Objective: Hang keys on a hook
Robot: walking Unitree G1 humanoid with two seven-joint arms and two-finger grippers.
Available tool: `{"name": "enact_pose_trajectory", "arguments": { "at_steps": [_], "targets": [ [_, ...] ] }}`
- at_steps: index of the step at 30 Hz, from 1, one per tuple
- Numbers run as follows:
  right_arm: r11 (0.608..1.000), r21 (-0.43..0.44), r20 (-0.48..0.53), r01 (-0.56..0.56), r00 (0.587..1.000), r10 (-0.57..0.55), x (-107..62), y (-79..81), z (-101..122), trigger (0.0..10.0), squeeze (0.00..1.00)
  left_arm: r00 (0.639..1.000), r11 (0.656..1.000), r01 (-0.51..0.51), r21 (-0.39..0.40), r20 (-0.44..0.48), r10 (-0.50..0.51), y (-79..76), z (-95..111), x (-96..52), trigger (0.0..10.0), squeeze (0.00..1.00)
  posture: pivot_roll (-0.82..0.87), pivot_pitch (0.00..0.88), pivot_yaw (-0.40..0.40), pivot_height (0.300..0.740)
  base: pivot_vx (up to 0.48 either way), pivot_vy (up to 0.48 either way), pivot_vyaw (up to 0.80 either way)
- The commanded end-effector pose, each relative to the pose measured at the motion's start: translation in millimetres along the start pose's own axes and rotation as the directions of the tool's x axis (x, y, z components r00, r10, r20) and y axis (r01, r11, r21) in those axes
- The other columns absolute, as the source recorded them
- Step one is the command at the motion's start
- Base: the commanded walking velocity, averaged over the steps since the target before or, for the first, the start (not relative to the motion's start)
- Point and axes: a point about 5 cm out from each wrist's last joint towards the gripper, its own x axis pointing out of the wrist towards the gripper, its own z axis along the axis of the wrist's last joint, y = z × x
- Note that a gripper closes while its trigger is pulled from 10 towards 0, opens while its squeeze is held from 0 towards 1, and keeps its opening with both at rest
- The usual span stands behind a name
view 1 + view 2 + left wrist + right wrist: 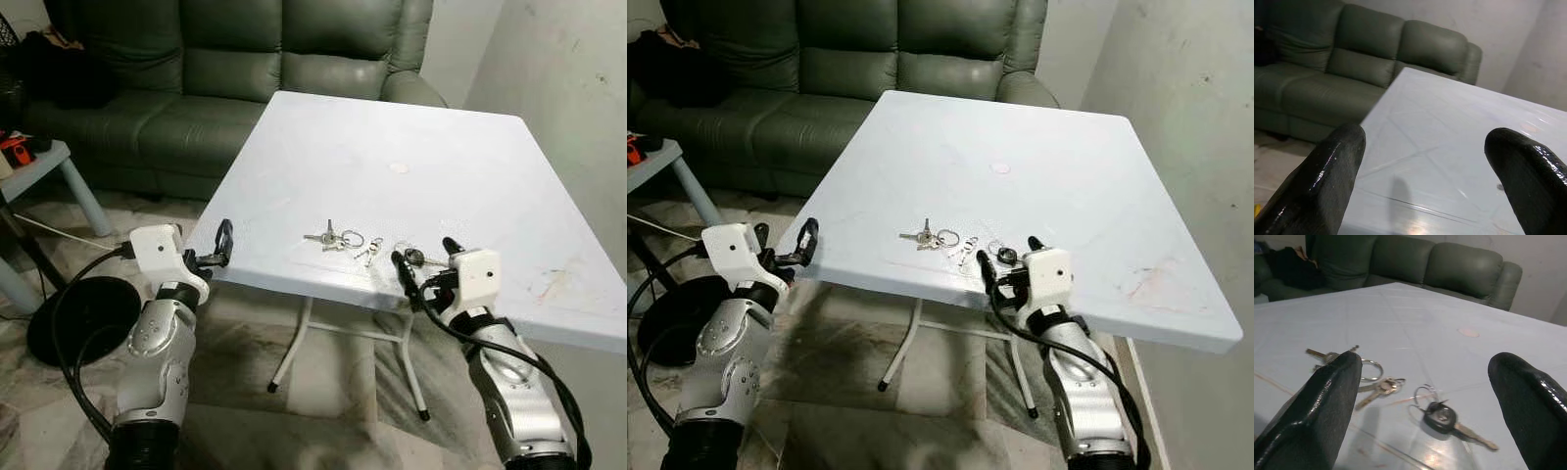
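The right gripper (427, 258) has its fingers spread wide, poised at the near edge of the white folding table (392, 137), just short of the black-headed key (1442, 417). That key lies flat and thin, so the fingertips could skid over it or nudge it off the edge. A second key bunch (331, 237) on a ring lies beside it. The left gripper (217, 247), fingers also apart, hovers at the table's near left edge.

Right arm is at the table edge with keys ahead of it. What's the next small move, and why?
Probably ease the right gripper forward and down over the black-headed key. Its fingers are open, that key lies flat on the white table just ahead between them, nearer than the silver key bunch, and nothing is held yet. The left gripper is open at the table's near left edge.
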Motion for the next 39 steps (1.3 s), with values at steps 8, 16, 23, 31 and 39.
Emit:
{"name": "enact_pose_trajectory", "arguments": {
  "at_steps": [8,16,23,31,39],
  "targets": [
    [0.996,-0.066,-0.025,-0.061,0.998,0.06,23.8,-29.0,9,10.0,0.0,0.994,0.995,0.098,-0.018,-0.046,-0.099,-27.4,-4,-11.3,10.0,0.0,0.04,0.059,-0.059,0.74,0.0,0.0,0.0],
    [0.989,-0.068,-0.021,-0.133,0.991,0.132,49.1,-39.2,25,10.0,0.0,0.985,0.986,0.164,-0.01,-0.06,-0.164,-44.7,-1,-23.8,10.0,0.0,0.04,0.095,-0.067,0.74,0.0,0.0,0.0],
    [0.975,-0.03,-0.031,-0.219,0.976,0.218,67.0,-30.9,28,10.0,0.0,0.976,0.978,0.209,-0.009,-0.065,-0.209,-55.0,2,-34.0,10.0,0.0,0.06,0.125,-0.068,0.74,0.0,0.0,0.0],
    [0.964,0.006,-0.063,-0.265,0.962,0.265,75.8,-21.6,21,10.0,0.0,0.969,0.972,0.233,-0.008,-0.087,-0.233,-61.7,5,-46.7,10.0,0.0,0.09,0.154,-0.065,0.74,0.0,0.0,0.0],
    [0.959,0.014,-0.077,-0.282,0.956,0.282,78.5,-16.0,15,8.7,0.0,0.97,0.976,0.219,-0.006,-0.106,-0.219,-60.5,7,-56.6,10.0,0.0,0.12,0.179,-0.068,0.74,0.0,0.0,0.0]
  ]
}}
